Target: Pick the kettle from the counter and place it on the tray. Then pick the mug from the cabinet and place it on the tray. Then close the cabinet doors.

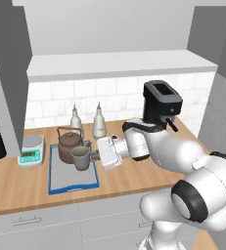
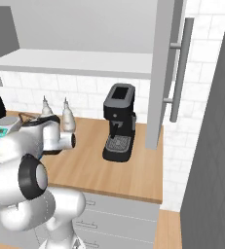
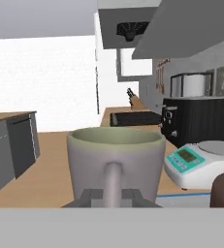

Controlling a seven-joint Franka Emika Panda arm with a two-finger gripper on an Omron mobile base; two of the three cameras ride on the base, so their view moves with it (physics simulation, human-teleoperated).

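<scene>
The mug is being set down on the tray, just in front of the kettle that already sits on the tray's rear part, toward the tabletop's left end. The fingers are clenched on the mug's handle. Whether the mug's base already touches the tray cannot be told. The next move calls for a short lowering, then releasing and backing away without knocking the kettle; the cabinet doors are not yet shut. The hand view shows the grip on the handle and the kitchen scale beside it; the right base view shows an open cabinet door with its bar handle.
</scene>
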